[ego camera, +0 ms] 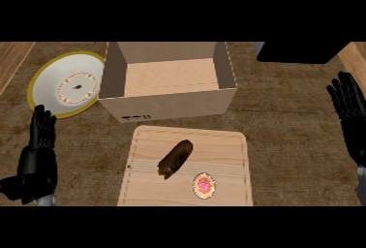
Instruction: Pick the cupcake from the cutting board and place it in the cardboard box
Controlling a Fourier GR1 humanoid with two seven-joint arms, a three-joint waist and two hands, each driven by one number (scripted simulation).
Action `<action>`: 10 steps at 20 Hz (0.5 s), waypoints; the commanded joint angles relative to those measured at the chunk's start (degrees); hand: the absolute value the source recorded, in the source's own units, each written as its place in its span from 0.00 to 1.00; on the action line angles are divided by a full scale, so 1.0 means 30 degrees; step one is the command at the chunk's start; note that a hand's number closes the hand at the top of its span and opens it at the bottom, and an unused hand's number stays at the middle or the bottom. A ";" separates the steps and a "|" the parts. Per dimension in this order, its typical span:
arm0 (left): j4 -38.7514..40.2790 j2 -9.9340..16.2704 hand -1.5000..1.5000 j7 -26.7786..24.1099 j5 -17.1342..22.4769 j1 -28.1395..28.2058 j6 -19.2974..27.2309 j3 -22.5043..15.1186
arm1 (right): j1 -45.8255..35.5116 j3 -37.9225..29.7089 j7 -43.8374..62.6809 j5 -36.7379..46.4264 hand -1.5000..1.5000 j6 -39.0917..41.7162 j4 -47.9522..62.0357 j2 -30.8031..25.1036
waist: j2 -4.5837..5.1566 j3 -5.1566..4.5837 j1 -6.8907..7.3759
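A small cupcake (pixel 204 185) with pink frosting sits near the front right corner of the light wooden cutting board (pixel 221 145). Behind the board stands the open cardboard box (pixel 168 104), nothing visible inside it. My left hand (pixel 37 155) rests at the left edge, fingers straight and pointing up, well apart from the board. At the right edge my right hand (pixel 350 109) is likewise open with fingers up, far from the cupcake. Neither hand touches anything.
A dark brown elongated food item (pixel 175 158) lies diagonally in the middle of the board, just left of the cupcake. A yellow-rimmed plate (pixel 57 77) leans by the box's left side. A black object (pixel 304 51) occupies the back right.
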 commanded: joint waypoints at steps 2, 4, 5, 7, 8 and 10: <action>0.1305 0.1909 0.50 0.1089 -0.0234 -0.0028 -0.0903 0.1194 | 0.0647 0.2550 0.0717 0.1557 0.00 -0.2190 -0.1136 0.2957 | -0.0430 0.0375 -0.0706; 0.2142 0.2980 0.50 0.1438 -0.1748 0.0711 -0.0737 0.0836 | 0.2380 0.4022 0.0785 0.2159 0.00 -0.3686 -0.2828 0.4484 | -0.0489 0.0369 -0.1046; 0.2554 0.4520 0.50 0.2656 -0.1639 -0.0233 -0.1503 0.1567 | 0.2551 0.4713 0.0881 0.2062 0.00 -0.3966 -0.2934 0.5381 | -0.0442 0.0386 -0.1199; 0.2191 0.3566 0.50 0.2015 -0.1751 0.0336 -0.1421 0.0547 | 0.1408 0.5078 0.0027 0.7824 0.00 -0.2334 -0.1105 -0.1414 | -0.0233 -0.0496 -0.0408; 0.2469 0.3918 0.50 0.2251 -0.1841 0.0393 -0.1615 0.0620 | 0.2409 0.5909 0.0505 0.9285 0.00 -0.2985 -0.0462 -0.1862 | -0.0215 -0.0154 -0.0786; 0.3136 0.4582 0.50 0.3345 -0.1829 0.0034 -0.2329 0.0610 | 0.4231 0.8285 0.1171 1.1144 0.00 -0.5762 -0.0596 0.0909 | -0.0403 0.0286 -0.1329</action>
